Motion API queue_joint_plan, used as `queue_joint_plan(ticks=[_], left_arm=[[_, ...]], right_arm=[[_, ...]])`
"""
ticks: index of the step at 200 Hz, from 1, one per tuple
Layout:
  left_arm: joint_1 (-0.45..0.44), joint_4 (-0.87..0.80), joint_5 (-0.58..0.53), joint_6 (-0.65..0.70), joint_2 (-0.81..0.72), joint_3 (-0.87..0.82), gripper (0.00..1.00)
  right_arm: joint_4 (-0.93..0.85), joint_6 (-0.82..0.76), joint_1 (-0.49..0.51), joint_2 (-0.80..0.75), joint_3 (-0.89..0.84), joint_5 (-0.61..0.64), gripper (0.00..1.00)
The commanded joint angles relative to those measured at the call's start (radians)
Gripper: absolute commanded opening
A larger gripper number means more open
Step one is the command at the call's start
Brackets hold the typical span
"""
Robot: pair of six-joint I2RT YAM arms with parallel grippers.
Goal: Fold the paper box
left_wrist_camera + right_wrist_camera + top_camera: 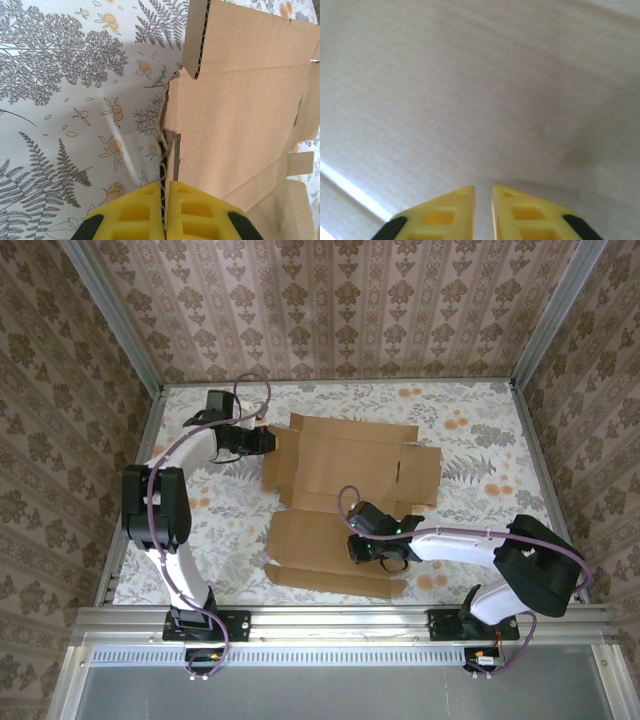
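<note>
Viewed from my remote station, the paper box (350, 465) lies opened out in the middle of the floral worktop (470, 420), its brown panels and flaps spread from the far centre toward the near edge. The left claw (268, 440) reaches in from the far left side of the sheet. In the left wrist view this claw (165, 192) is clamped on the thin raw edge of a cardboard flap, its yellow fingers (130, 212) pressed against both faces of the board. Beyond the grip, the box (240, 100) stretches away to the right. One short flap stands up and shows its corrugated edge, and the fern-and-fruit print of the worktop (75, 100) lies to the left.

The right claw (362, 552) sits over the near panel of the box, just inside the sheet's near edge, with its arm coming in from the lower right. Up close, the right claw (483, 192) points at plain cardboard (470, 90), which is blurred at this range. Its yellow fingers (455, 205) are drawn almost together, with only a narrow slit between them, and I can see nothing held in that slit. Whether the fingertips touch the board I cannot tell.
</note>
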Motion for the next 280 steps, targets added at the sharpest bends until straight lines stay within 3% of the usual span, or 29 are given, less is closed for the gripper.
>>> queue_joint_plan(ticks=[1, 26, 77, 128, 178, 215, 243, 280], left_arm=[[-0.009, 0.109, -0.069, -0.035, -0.062, -0.066, 0.04], [-0.021, 0.258, -0.08, -0.041, -0.14, -0.194, 0.08], [-0.045, 0.372, -0.119, -0.046, -0.275, -0.361, 0.11], [-0.084, 0.339, -0.188, -0.019, -0.39, -0.448, 0.12], [-0.085, 0.307, -0.393, 0.03, -0.533, -0.578, 0.14], [-0.095, 0.329, -0.349, -0.005, -0.566, -0.624, 0.16], [-0.107, 0.342, -0.393, -0.02, -0.589, -0.671, 0.16], [-0.049, 0.272, -0.386, -0.034, -0.499, -0.56, 0.23]], right_arm=[[0.001, -0.023, 0.039, -0.034, -0.016, -0.072, 0.15], [0.034, -0.016, 0.075, -0.021, -0.014, -0.118, 0.14], [0.059, 0.009, 0.12, 0.1, 0.027, -0.149, 0.1], [0.04, 0.09, 0.155, 0.212, 0.081, -0.04, 0.0], [0.052, 0.141, 0.159, 0.228, 0.085, -0.001, 0.0], [0.043, 0.137, 0.165, 0.241, 0.098, 0.006, 0.0], [0.044, 0.139, 0.174, 0.252, 0.109, 0.01, 0.0], [0.037, 0.122, 0.188, 0.278, 0.127, 0.001, 0.0]])
